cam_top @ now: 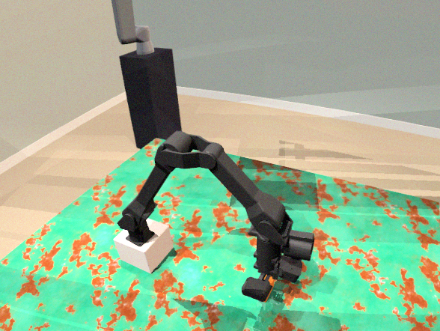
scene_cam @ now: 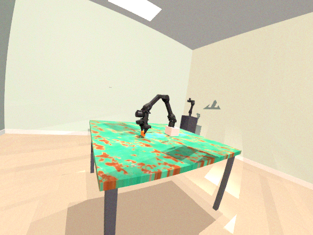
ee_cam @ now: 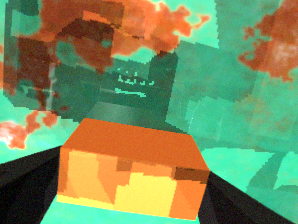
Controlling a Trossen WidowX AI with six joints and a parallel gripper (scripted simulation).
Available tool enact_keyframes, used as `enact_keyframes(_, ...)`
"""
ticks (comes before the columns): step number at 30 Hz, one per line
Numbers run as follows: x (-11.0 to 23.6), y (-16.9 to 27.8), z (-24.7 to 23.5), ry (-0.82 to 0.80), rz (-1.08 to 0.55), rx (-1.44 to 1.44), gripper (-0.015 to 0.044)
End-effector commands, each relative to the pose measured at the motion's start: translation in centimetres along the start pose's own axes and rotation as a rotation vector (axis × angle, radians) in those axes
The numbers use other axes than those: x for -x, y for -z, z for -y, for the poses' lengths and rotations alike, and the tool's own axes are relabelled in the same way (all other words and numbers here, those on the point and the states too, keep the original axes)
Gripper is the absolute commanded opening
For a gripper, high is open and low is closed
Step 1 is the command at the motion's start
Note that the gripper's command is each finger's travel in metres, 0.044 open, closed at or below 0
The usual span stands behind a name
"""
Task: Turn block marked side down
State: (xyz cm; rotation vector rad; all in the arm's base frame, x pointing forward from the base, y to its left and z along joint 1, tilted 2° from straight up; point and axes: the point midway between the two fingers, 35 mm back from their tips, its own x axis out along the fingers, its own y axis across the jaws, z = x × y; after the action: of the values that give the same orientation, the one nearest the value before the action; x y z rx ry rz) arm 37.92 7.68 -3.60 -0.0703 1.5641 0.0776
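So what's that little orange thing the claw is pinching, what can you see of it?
It is the orange block, a small box shape with flat faces, mottled orange and yellow. The gripper is shut on it, a dark finger pressed to each side. It sits low at the green, rust-patched table, between the fingertips; whether it still touches the surface, and which side is marked, I cannot tell.
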Motion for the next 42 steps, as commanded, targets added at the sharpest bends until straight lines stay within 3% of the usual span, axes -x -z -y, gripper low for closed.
enact_keyframes(1,-0.1,0.2,-0.1,-0.004,-0.005,0.002,0.0163)
enact_keyframes(4,-0.1,0.2,-0.1,-0.004,-0.005,0.002,0.0143)
enact_keyframes(10,2.7,0.1,0.0,-0.004,-0.005,0.002,0.0)
enact_keyframes(17,2.8,0.1,-0.1,-0.003,0.005,0.002,0.0)
enact_keyframes(42,1.0,-0.1,-0.1,0.0,0.378,0.006,0.0)
